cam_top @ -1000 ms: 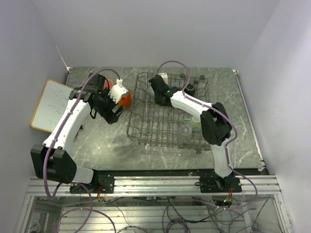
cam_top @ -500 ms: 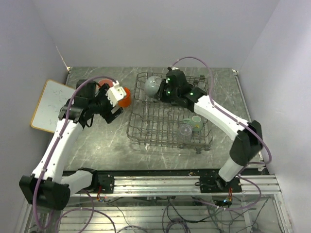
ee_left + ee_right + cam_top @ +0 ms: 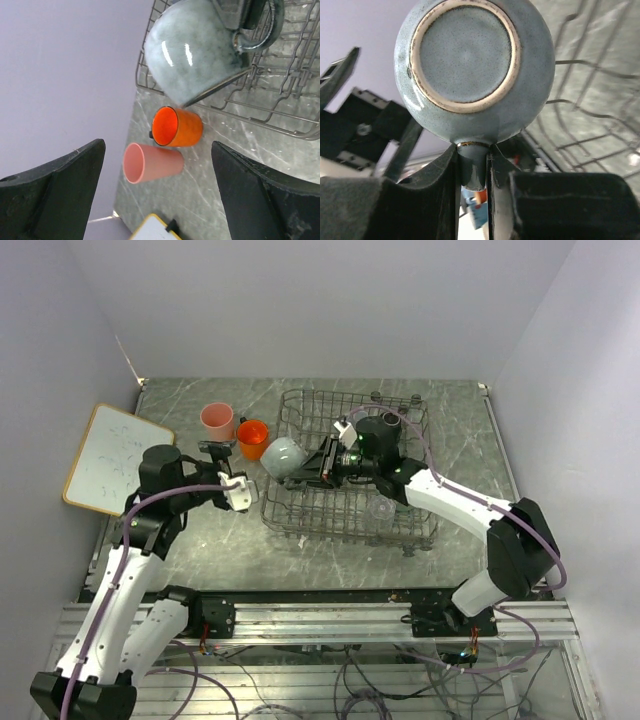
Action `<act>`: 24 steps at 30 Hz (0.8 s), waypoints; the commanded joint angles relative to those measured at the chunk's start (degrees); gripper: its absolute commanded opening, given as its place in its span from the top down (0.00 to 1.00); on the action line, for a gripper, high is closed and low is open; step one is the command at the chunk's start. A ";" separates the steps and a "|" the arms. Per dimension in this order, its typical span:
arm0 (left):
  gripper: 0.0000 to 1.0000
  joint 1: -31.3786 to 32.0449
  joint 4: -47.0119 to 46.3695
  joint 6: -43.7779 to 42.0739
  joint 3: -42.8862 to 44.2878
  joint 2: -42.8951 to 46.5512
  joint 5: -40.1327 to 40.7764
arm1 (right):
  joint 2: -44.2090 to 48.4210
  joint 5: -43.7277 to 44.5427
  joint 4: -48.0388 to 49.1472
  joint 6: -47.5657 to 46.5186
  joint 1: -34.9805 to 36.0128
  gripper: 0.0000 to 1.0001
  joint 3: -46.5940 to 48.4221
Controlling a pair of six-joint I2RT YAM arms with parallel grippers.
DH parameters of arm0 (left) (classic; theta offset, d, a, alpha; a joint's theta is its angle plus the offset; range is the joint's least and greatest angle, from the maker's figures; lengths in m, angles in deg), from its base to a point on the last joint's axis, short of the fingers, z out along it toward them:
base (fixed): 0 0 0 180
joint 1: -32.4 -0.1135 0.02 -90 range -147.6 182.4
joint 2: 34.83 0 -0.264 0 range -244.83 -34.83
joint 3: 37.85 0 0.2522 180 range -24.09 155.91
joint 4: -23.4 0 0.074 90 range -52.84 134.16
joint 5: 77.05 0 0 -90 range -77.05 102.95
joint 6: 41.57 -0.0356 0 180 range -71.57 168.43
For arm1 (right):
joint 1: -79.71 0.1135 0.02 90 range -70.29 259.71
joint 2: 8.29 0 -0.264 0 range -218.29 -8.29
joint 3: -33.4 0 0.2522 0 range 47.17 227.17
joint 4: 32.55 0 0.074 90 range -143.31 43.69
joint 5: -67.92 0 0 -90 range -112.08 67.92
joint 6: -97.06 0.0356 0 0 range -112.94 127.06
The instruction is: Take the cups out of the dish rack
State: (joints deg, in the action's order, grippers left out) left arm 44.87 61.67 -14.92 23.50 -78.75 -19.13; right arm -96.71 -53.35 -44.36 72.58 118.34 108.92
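My right gripper [image 3: 318,462] is shut on the handle of a grey mug [image 3: 284,457] and holds it in the air over the left edge of the dish rack [image 3: 300,510]. In the right wrist view the mug's base [image 3: 465,52] faces the camera and the right gripper [image 3: 473,170] pinches its handle. The pink tumbler [image 3: 216,419] and orange mug [image 3: 252,438] stand on the table left of the rack. My left gripper [image 3: 222,462] is open and empty, near of them. Its view shows the left gripper [image 3: 157,150], the tumbler [image 3: 152,162], orange mug [image 3: 177,126] and grey mug [image 3: 192,55]. A black mug [image 3: 388,426] and clear glass [image 3: 380,508] stay in the rack.
A white board with a wooden frame [image 3: 110,455] lies at the table's left edge and shows in the left wrist view [image 3: 155,231]. The rack's wire side [image 3: 280,117] is right of the standing cups. Walls close the back and both sides.
My right gripper lifted the grey mug from the rack's back and carried it left and nearer. My left gripper rose beside the orange mug and turned.
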 commanded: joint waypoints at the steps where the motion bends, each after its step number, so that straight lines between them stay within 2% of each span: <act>1: 0.03 0.19 -1.17 -8.65 -0.10 1.03 -5.97 | 2.31 -10.20 27.72 14.73 0.22 1.00 -1.89; 4: 0.04 0.19 -0.97 -11.08 -1.89 2.98 -7.16 | 2.60 -9.78 31.58 17.39 0.75 1.00 -3.41; 9: 0.06 0.19 -6.72 -6.26 -3.95 5.88 -8.10 | 3.08 -8.28 34.09 18.99 3.30 1.00 -4.02; 13: 0.11 0.27 -8.52 0.35 -1.65 6.14 -9.89 | 3.35 -7.51 38.99 22.26 5.71 1.00 -6.71; 17: 0.16 0.27 -9.02 0.04 -1.54 6.54 -10.01 | 4.25 -6.60 43.18 25.19 8.04 1.00 -7.82; 21: 0.25 0.27 -9.99 0.49 -2.02 6.83 -9.98 | 5.42 -5.18 47.90 28.81 9.90 1.00 -9.89; 24: 0.36 0.27 -10.02 1.56 -1.84 6.94 -11.49 | 5.16 -3.73 54.18 32.55 10.74 1.00 -12.06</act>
State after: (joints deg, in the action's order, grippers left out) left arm 44.89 54.57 -15.34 20.44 -72.48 -26.62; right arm -94.70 -59.25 -6.76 99.60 128.18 97.58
